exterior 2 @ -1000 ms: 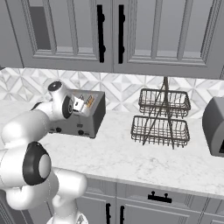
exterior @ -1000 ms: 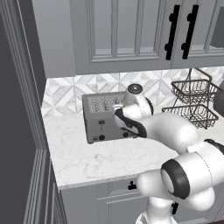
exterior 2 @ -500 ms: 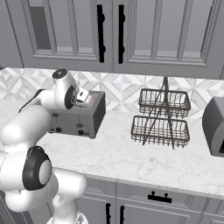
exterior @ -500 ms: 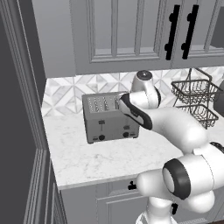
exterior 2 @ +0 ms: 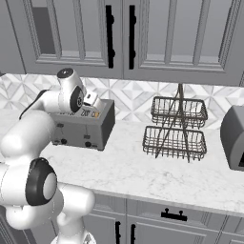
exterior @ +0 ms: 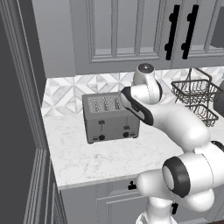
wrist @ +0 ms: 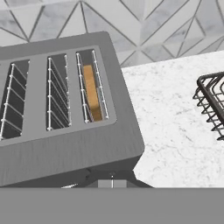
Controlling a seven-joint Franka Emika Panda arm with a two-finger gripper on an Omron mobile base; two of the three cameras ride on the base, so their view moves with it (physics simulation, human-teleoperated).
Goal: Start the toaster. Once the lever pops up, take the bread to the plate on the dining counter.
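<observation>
The bread (wrist: 92, 92) sits sunk in the toaster's (wrist: 65, 144) outermost slot, directly below and just ahead of the end effector (exterior 2: 93, 101), its golden crust edge showing between the slot's wire guides in the hand view. The end effector hangs above the toaster's right end, and whether its fingers are apart or together cannot be told; the two levers (exterior: 101, 123) are on the toaster's front face, below and to the left of it. The toaster stands on the marble tabletop (exterior: 105, 159) against the tiled wall, with a two-tier wire basket (exterior 2: 177, 127) well off to the end effector's right.
</observation>
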